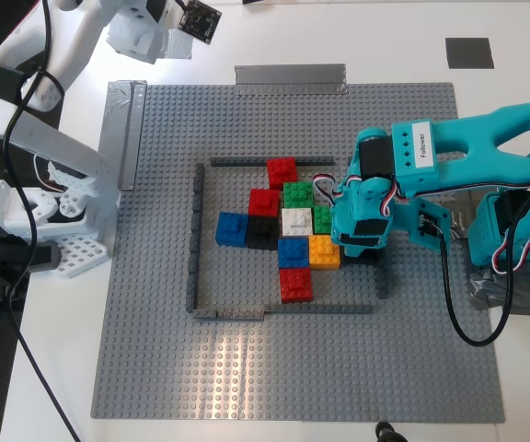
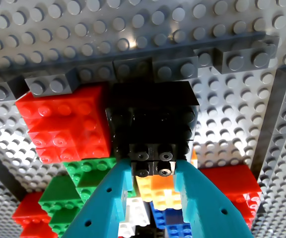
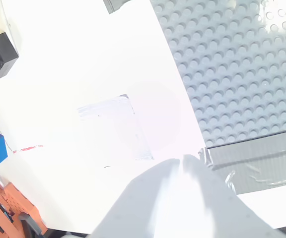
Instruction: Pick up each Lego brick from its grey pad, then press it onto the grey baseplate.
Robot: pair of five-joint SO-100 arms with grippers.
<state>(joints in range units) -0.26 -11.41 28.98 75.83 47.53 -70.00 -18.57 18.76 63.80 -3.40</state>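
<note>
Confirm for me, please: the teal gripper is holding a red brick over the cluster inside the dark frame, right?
Not quite: the brick in my first gripper is black, not red, as the first wrist view shows. It is held down on the baseplate at the edge of the cluster inside the dark frame.

A black 2x2 brick (image 2: pixel 153 162) is seen pinched between teal fingers at lower centre of the first wrist view, studs facing the camera. The grey studded baseplate (image 1: pixel 247 368) fills most of the exterior view, with a thin dark frame (image 1: pixel 194 235). A dark grey pad (image 1: pixel 469 52) lies at upper right; a pale pad (image 3: pixel 114 130) is centre-left in the second wrist view.
</note>
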